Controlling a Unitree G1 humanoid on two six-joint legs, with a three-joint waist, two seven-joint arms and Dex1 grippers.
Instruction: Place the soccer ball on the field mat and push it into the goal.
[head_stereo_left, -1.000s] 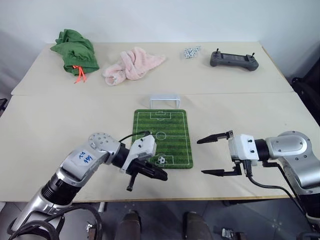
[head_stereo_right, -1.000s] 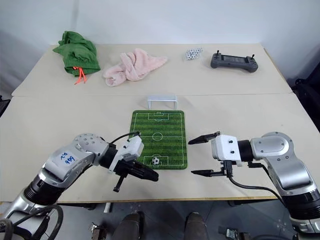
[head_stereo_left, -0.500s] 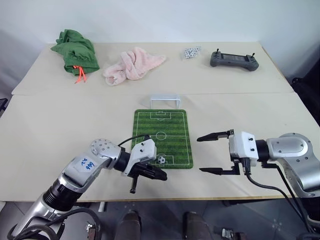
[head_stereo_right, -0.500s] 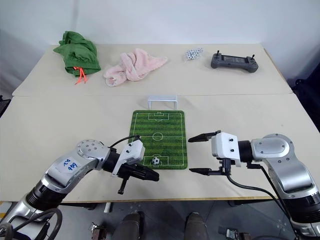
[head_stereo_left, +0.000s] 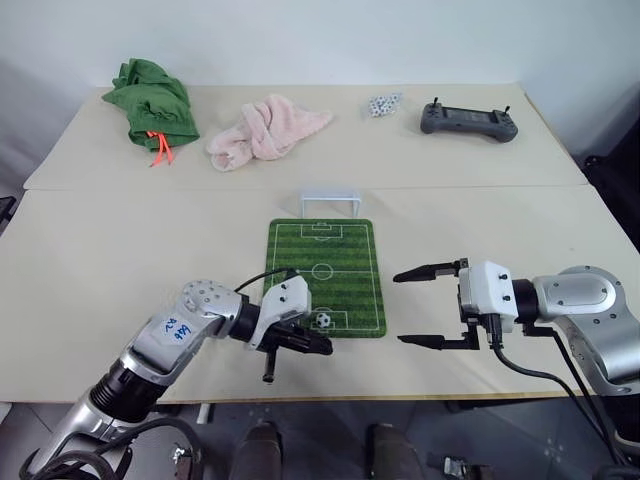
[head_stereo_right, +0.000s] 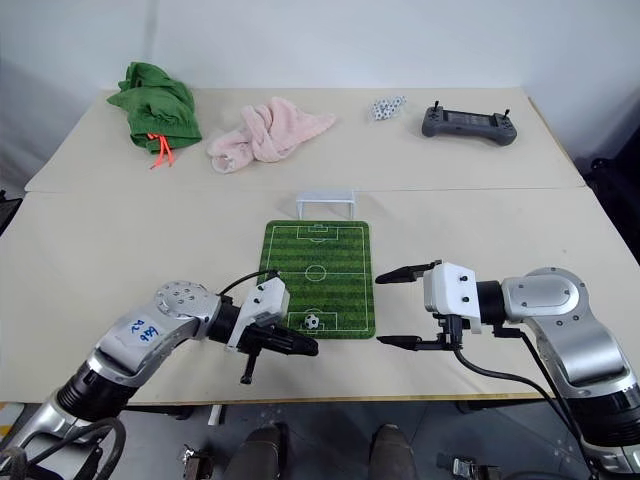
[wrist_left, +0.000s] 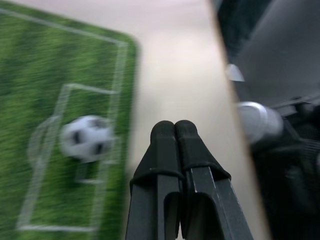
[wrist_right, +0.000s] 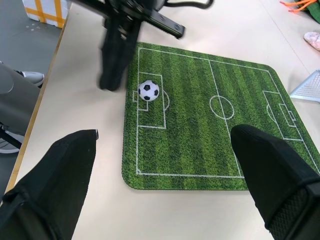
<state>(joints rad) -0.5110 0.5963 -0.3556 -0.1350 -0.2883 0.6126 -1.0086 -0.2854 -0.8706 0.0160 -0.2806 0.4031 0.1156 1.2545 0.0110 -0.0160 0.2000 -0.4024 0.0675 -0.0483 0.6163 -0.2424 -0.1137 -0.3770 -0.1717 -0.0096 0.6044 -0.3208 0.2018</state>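
Tiny white-and-black soccer ball on green striped field mat: light, rolls easily. Closed left gripper should nudge its near side; right gripper wide apart, empty.

Colours and patterns on the beige table

The field mat is striped in light and dark green and printed with white pitch lines. The soccer ball is white with black patches. The goal is framed in white. A bundled cloth is seen in green with an orange cord, and a towel in pale pink. The small soccer balls in the clear bag are white with dark patches; the controller is dark grey. Both the left gripper and the right gripper are fingered in black on white housings.
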